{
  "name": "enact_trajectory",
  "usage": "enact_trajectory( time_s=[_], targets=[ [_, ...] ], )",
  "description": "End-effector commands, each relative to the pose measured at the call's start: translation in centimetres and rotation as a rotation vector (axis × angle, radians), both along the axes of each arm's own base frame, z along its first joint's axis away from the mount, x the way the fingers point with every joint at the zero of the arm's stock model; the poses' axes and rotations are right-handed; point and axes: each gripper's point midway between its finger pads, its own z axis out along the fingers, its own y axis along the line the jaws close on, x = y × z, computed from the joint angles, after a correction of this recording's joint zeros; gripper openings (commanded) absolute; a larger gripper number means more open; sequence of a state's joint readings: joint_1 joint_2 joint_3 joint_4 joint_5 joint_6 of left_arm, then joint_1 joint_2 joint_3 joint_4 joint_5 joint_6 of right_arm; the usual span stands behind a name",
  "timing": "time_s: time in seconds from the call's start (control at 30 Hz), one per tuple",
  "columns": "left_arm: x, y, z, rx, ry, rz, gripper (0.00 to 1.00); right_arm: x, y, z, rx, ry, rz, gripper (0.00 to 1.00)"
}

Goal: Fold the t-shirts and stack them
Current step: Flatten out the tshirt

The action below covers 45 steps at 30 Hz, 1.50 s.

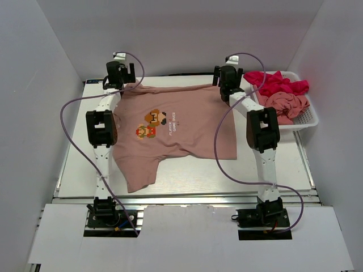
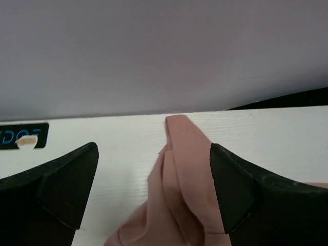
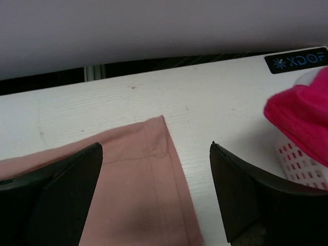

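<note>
Pink cotton, soft and limp. Found shirt (image 1: 170,130) spread print-up on tabletop (image 1: 272,170), far corners lying between jaws. Saw left end effector (image 2: 154,174) and right end effector (image 3: 156,174) apart, clamped on nothing. Judged it light, sag-prone; would pinch both far corners.

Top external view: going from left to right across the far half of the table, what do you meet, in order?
left gripper → salmon-pink t-shirt → right gripper → white mesh basket
</note>
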<state>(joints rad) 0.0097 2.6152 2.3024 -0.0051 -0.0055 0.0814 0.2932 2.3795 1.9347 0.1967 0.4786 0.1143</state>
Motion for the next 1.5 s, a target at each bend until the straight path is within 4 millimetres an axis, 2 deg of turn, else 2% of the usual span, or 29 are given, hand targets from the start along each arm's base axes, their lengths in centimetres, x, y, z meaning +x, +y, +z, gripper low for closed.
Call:
enact_trajectory(
  time_s=[0.0,0.03,0.07,0.1,0.13,0.17,0.2,0.23,0.27,0.3,0.33,0.37,0.4,0.43,0.47,0.5,0.57,0.6,0.67,0.7,0.73,0.83,0.9,0.93,1.0,1.13,1.27,1.37,1.47],
  targets=[
    [-1.6,4.8,10.3,-0.050,-0.150,0.121,0.98,-0.7,-2.3,7.1,-0.005,-0.141,-0.065,0.89],
    [-2.2,5.6,11.4,-0.065,-0.159,0.128,0.98,-1.5,-2.6,9.8,0.013,-0.174,-0.066,0.89],
    [-3.0,6.9,12.2,-0.095,-0.154,0.124,0.98,-2.5,-2.8,9.4,0.013,-0.145,-0.070,0.89],
    [-4.7,7.5,13.9,-0.097,-0.140,0.135,0.98,-3.2,-2.9,10.1,0.026,-0.139,-0.075,0.89],
    [-5.8,8.0,14.4,-0.075,-0.122,0.139,0.98,-4.3,-3.0,12.3,0.048,-0.150,-0.067,0.89],
    [-7.2,8.2,14.1,-0.039,-0.076,0.135,0.98,-5.2,-3.0,12.2,0.089,-0.121,-0.076,0.89],
    [-10.0,8.2,14.5,0.034,-0.037,0.118,0.98,-6.7,-3.0,10.7,0.100,-0.029,-0.072,0.89],
    [-11.8,7.8,14.3,0.050,-0.009,0.109,0.98,-8.3,-2.7,12.1,0.138,-0.017,-0.052,0.89],
    [-13.3,7.7,14.8,0.055,-0.022,0.110,0.98,-9.5,-2.2,11.6,0.184,0.016,-0.041,0.88],
    [-15.0,7.5,14.7,0.070,-0.008,0.089,0.98,-11.6,-1.7,8.7,0.186,0.112,-0.021,0.88],
    [-18.2,6.9,14.4,0.066,0.028,0.072,0.98,-13.3,-1.5,10.0,0.214,0.103,-0.010,0.88],
    [-19.6,6.6,14.1,0.062,0.058,0.061,0.98,-14.6,-1.3,9.5,0.224,0.124,-0.003,0.88],
    [-21.0,5.6,13.3,0.062,0.106,0.002,0.98,-17.1,-0.9,8.5,0.238,0.169,0.027,0.88],
    [-23.6,5.0,11.9,0.043,0.199,-0.019,0.98,-18.3,-0.6,7.8,0.256,0.191,0.042,0.88],
    [-24.7,4.7,11.1,0.032,0.239,-0.039,0.98,-19.4,-0.2,7.4,0.292,0.208,0.054,0.88],
    [-27.0,4.3,9.4,-0.005,0.310,-0.068,0.98,-21.8,0.0,6.5,0.320,0.245,0.085,0.88],
    [-28.9,4.5,8.1,-0.039,0.347,-0.082,0.98,-24.0,0.3,5.8,0.360,0.268,0.092,0.88],
    [-29.8,4.7,7.4,-0.047,0.363,-0.084,0.98,-26.0,-0.2,5.3,0.370,0.273,0.087,0.88],
    [-32.1,5.5,5.7,-0.016,0.412,-0.095,0.98,-27.9,-0.7,5.0,0.367,0.258,0.073,0.88],
    [-33.0,5.4,5.2,0.000,0.434,-0.116,0.98,-29.0,-1.1,6.2,0.380,0.217,0.071,0.88],
    [-34.5,5.0,4.4,0.001,0.491,-0.138,0.98,-30.3,-1.7,4.7,0.366,0.245,0.055,0.88],
    [-38.5,3.8,3.2,0.021,0.609,-0.224,0.98,-32.9,-3.4,4.5,0.353,0.239,0.016,0.88],
    [-40.3,3.7,3.0,0.039,0.651,-0.236,0.98,-33.9,-4.3,5.2,0.351,0.203,-0.005,0.88],
    [-41.6,3.7,2.6,0.037,0.697,-0.238,0.98,-34.4,-4.6,4.4,0.341,0.211,-0.013,0.88],
    [-43.1,3.6,2.0,0.020,0.739,-0.240,0.98,-34.7,-5.1,4.4,0.331,0.201,-0.028,0.89],
    [-44.2,3.7,0.0,-0.026,0.800,-0.229,0.98,-34.8,-4.2,2.5,0.336,0.268,0.004,0.89],
    [-45.5,3.0,-2.5,-0.107,0.897,-0.261,0.98,-34.8,-3.3,-1.1,0.333,0.378,0.004,0.89],
    [-46.7,2.0,-3.8,-0.135,0.945,-0.352,0.98,-34.6,-3.2,-2.2,0.332,0.395,0.003,0.88],
    [-47.3,2.2,-5.0,-0.098,0.965,-0.382,0.98,-34.6,-2.8,-2.9,0.346,0.412,0.012,0.88]
  ],
)
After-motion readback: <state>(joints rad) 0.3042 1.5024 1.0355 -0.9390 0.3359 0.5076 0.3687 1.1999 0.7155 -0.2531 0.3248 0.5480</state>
